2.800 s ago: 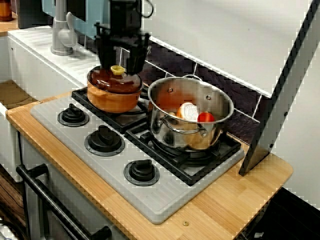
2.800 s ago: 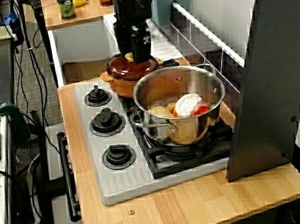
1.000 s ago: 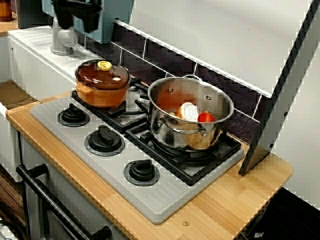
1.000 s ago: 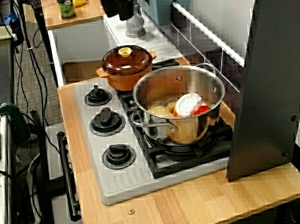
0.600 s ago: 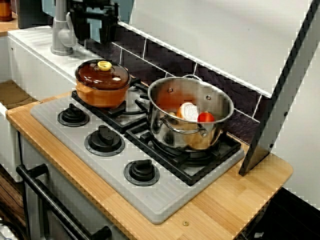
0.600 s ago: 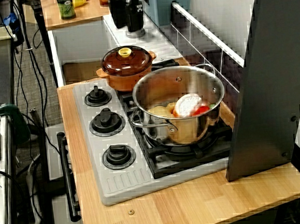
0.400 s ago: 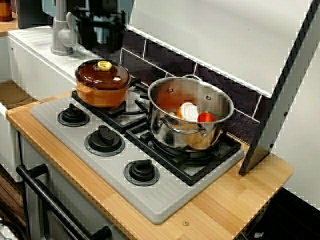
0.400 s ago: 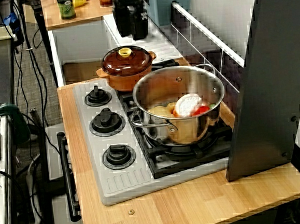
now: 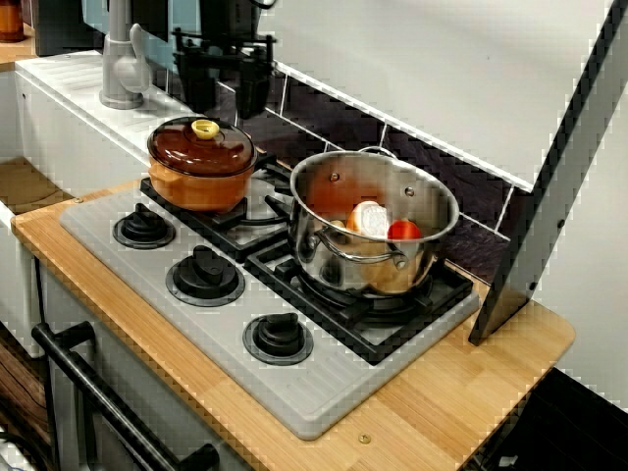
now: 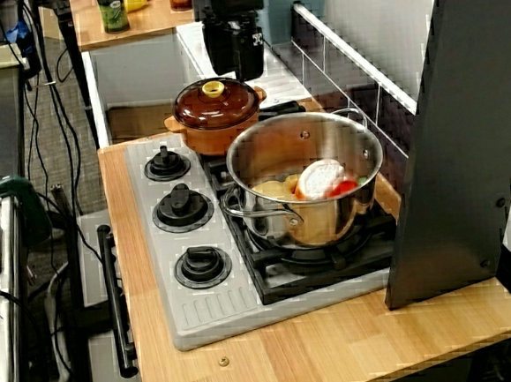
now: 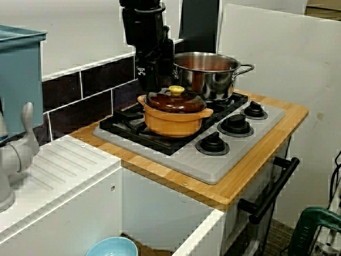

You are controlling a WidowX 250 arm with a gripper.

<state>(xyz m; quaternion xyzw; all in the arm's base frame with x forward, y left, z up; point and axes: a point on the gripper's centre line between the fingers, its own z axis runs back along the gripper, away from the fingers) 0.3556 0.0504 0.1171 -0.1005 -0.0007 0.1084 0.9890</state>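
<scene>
Black claw point(image 9: 226, 101), prongs apart, hangs at the upper left of the frame, above and just behind the round orange pot point(image 9: 199, 184) with its brown lid.

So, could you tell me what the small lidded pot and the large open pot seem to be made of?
Small pot: glossy orange body, probably glazed ceramic or plastic; its brown lid looks glassy. Large pot: polished metal, likely stainless steel, given mirror-like reflections.

Bright, even light from above — soft shadows beneath the glossy brown-lidded orange pot point(image 9: 201, 182), glints on the shiny steel stockpot point(image 9: 329, 260); slanted edges show jagged stair-stepping.
</scene>
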